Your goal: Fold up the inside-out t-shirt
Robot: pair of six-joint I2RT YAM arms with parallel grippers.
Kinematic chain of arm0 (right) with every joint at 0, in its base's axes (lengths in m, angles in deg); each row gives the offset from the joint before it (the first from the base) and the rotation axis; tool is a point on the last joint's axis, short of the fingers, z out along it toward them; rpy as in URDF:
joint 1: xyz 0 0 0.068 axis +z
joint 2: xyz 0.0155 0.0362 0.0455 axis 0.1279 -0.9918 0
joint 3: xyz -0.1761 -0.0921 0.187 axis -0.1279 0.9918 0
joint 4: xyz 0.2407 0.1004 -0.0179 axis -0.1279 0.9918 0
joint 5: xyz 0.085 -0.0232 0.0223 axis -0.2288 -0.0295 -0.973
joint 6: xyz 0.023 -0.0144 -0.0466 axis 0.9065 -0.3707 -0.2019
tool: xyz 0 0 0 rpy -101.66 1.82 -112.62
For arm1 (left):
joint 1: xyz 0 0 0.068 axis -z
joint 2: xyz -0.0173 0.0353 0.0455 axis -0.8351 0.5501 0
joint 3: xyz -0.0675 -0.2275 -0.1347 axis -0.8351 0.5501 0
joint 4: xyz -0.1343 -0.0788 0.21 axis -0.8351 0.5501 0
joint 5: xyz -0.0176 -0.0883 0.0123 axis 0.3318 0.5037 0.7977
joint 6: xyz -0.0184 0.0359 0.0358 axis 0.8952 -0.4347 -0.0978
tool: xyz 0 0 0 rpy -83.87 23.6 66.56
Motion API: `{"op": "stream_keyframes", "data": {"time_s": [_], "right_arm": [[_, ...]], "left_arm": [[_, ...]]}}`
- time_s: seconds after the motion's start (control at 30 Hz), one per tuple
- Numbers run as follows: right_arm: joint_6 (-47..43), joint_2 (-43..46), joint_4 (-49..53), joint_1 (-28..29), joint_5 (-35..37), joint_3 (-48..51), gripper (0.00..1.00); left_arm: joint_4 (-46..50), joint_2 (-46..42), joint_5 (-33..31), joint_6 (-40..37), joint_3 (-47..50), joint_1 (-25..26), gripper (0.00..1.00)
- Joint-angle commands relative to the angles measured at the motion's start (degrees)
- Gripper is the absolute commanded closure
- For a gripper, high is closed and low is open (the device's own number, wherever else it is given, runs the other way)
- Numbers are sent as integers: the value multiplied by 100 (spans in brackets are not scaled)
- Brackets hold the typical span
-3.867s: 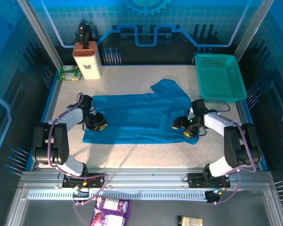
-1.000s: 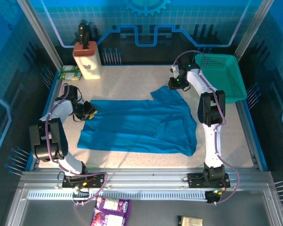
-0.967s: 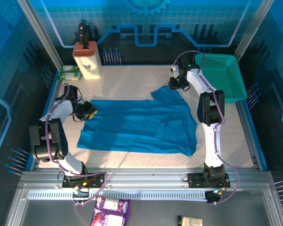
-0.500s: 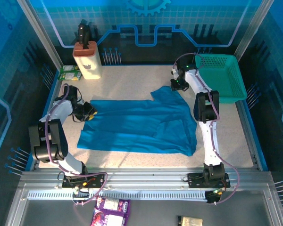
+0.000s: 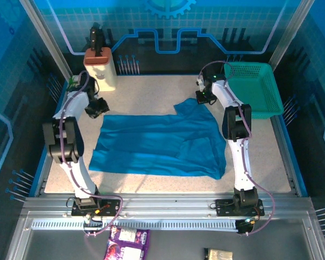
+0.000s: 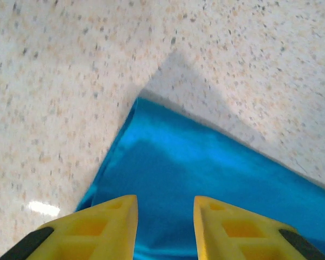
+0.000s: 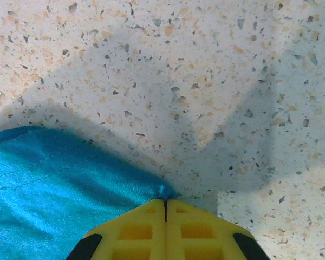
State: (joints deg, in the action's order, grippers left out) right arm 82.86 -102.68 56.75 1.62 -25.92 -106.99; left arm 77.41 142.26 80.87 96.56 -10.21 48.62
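Right gripper [image 7: 164, 203] jaws newly shut, pinching inside-out t-shirt [image 5: 157, 141] edge; left gripper [image 6: 163, 203] relocated over cloth's upper-left corner, jaws spread, grasp pending.

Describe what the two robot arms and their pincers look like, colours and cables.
The left arm and right arm have white link shells, black joint housings and a thin purplish cable looping along each. The left pincer and right pincer have chunky yellow plastic fingers with recessed square pockets and black patches at the outer edges.
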Motion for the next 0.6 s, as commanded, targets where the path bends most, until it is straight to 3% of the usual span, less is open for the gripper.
{"op": "stream_keyframes", "data": {"time_s": [0.0, 0.1, 0.27, 0.57], "right_arm": [[17, 93, 108, 39, -15, 81, 96], [23, 124, 132, 38, -32, 80, 96], [24, 167, 161, 43, -76, 115, 96], [-28, 248, 163, 69, -81, 284, 96]], "left_arm": [[774, 601, -802, -484, -568, 85, 69], [851, 988, -933, -561, -919, 59, 73], [891, 1529, -254, -762, -1414, 36, 72], [1083, 2027, -497, -804, -1923, 28, 73]]}}
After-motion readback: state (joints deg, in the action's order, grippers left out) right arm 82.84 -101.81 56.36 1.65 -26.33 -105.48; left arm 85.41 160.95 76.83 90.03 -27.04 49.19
